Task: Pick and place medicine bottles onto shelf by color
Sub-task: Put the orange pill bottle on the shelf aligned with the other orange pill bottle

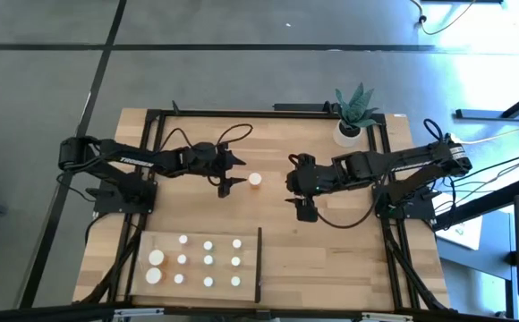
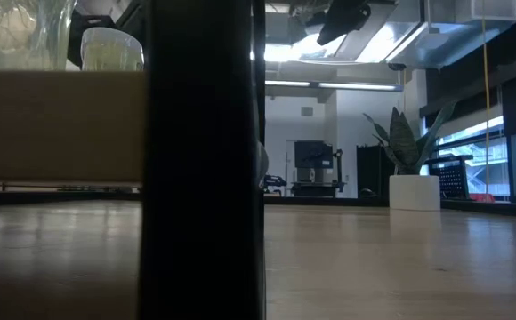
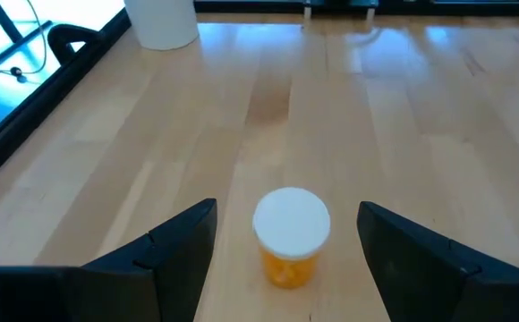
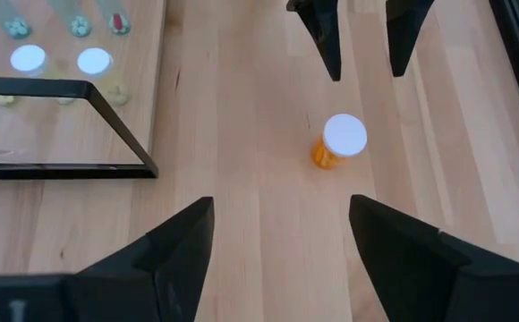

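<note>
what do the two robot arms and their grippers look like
Both arms are dark, nearly black, jointed, with loose black cables looping along them. The left arm carries pale lettering on one link. The left gripper and right gripper each end in two matte black, wedge-shaped fingers tapering toward the tips.

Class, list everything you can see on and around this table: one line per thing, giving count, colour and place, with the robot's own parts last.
Lone bottle: one, orange with white cap, upright on the table's middle, between the two pincers.
Shelf bottles: about eleven white caps in rows on the shelf; two at its left end are larger.
Shelf: one, pale wood with a black strip on its right edge, at the table's near edge.
Plant: one, spiky green in a white pot, far right corner.
Table: one, wood, black rails.
Left pincer: dark, open, just left of the lone bottle.
Right pincer: dark, open, right of the lone bottle, apart from it.
</note>
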Controlling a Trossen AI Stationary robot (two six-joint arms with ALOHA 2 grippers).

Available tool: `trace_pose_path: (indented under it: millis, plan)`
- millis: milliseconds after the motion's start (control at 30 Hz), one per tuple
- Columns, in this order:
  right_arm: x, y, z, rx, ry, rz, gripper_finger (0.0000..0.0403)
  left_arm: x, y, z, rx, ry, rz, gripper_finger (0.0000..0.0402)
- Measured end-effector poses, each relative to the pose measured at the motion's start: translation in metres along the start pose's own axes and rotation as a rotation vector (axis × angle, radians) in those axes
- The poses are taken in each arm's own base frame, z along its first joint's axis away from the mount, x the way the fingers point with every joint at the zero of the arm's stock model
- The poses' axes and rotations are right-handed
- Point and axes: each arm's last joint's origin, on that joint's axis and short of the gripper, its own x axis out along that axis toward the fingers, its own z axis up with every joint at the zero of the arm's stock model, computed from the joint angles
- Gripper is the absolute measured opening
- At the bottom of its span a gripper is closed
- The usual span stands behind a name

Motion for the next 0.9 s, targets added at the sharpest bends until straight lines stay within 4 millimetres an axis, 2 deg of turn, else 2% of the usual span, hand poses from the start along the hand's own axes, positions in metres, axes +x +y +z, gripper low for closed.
trace_pose_path:
  millis: [300, 533, 667, 900]
  plan:
    - [0.000, 0.000, 0.000, -0.001, 0.000, 0.000, 0.0262, 0.000, 0.000, -0.001, 0.021, 0.007, -0.004, 0.0271]
    - [0.000, 0.000, 0.000, 0.000, 0.000, 0.000, 0.0262, 0.002, 0.001, -0.003, 0.018, 0.021, 0.032, 0.0332]
    - [0.000, 0.000, 0.000, 0.000, 0.000, 0.000, 0.0262, 0.011, 0.001, -0.011, 0.015, 0.055, 0.038, 0.0354]
    - [0.000, 0.000, 0.000, 0.000, -0.002, 0.000, 0.0262, 0.034, 0.002, -0.025, -0.005, 0.044, 0.034, 0.0361]
